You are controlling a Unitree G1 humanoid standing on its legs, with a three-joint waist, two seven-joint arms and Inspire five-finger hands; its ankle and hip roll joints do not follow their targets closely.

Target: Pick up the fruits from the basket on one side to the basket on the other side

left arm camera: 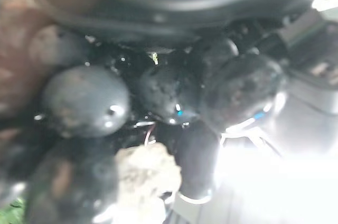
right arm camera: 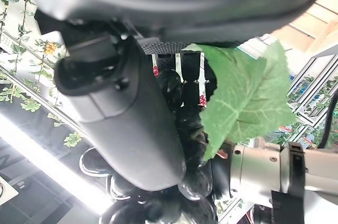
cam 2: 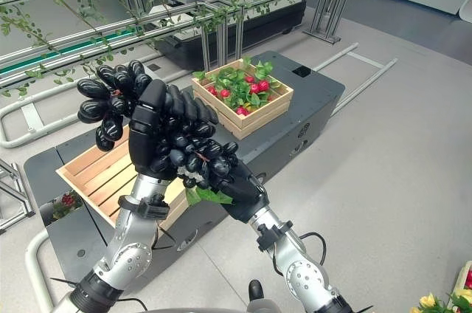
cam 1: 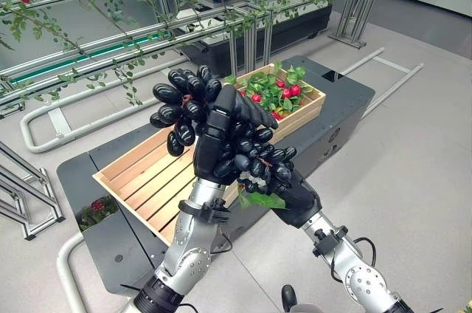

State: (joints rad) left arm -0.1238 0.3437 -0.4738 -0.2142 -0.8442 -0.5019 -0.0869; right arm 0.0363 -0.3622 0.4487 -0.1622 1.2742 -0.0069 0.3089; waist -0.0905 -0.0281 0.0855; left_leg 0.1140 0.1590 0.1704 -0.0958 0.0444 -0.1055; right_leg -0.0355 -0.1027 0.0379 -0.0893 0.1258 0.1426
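Both hands carry one bunch of black grapes [cam 2: 110, 102] in the air above the near edge of the empty wooden crate [cam 1: 140, 176]. The left hand [cam 1: 217, 132] has its fingers curled over the middle of the bunch. The right hand [cam 1: 295, 195] cups the lower end from the 5 o'clock side, fingers wrapped under the berries, with a green leaf [cam 1: 262, 198] showing against its palm.

Procedure for this step, as judged from the scene:
1. Keep the right grip closed. The bunch is loose, and berries hang free at 10 o'clock of the left hand, outside any finger.
2. Hold the bunch as one unit in the air.
3. Release the left hand only once the right hand holds the bunch.

The second crate [cam 1: 306, 106], filled with red fruit [cam 1: 293, 91] and leaves, stands at 1 o'clock from the hands, well apart. Which crate is the destination cannot be determined.
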